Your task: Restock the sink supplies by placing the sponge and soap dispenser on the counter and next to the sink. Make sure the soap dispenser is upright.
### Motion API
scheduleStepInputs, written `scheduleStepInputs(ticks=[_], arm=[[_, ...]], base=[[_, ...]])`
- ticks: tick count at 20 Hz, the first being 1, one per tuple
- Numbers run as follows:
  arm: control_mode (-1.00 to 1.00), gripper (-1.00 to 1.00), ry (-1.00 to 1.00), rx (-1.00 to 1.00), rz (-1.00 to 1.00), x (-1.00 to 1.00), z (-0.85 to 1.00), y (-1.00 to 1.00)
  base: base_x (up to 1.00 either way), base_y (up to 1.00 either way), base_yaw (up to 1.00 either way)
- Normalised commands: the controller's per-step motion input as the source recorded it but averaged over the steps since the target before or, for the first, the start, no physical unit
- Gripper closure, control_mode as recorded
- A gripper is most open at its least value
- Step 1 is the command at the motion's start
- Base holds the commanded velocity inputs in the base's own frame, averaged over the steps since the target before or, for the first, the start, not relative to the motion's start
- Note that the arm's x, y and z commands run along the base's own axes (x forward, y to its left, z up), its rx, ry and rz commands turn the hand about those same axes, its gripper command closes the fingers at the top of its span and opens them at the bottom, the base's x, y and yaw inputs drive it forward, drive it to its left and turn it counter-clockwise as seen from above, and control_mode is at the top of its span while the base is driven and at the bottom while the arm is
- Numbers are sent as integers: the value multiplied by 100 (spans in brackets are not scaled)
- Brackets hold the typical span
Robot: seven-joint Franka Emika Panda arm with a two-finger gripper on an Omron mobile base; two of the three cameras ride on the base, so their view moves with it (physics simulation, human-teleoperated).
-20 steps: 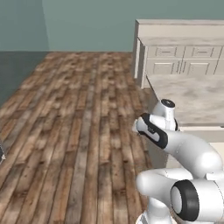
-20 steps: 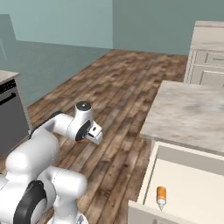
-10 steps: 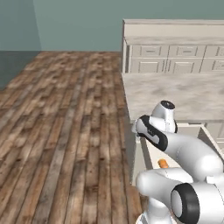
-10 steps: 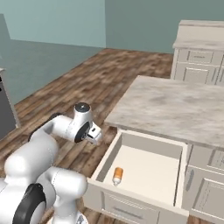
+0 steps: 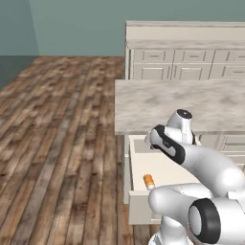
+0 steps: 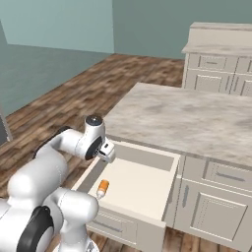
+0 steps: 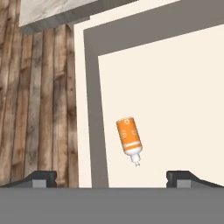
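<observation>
Open cream drawer (image 7: 157, 78), orange soap dispenser (image 7: 129, 138) flat, label unreadable, beneath spread gripper (image 7: 111, 177)

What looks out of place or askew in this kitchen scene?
The orange soap dispenser lies on its side in the open drawer under the marbled top, not upright. The open gripper hovers above it.

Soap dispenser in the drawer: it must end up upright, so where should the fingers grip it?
Probably across the orange body of the soap dispenser, coming straight down from above. It lies flat on the drawer floor with open space on both sides; the white nozzle end looks too slim.
</observation>
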Motion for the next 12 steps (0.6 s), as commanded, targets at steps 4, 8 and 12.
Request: scheduleStepInputs(ticks=[4, 8, 12], arm=[[-100, -100, 2, 0, 0, 25, -54, 0], [-100, -100, 14, -2, 0, 28, -99, -4], [-100, -100, 9, 0, 0, 8, -80, -4]], base=[[7, 0, 0], [0, 0, 0], [0, 0, 0]])
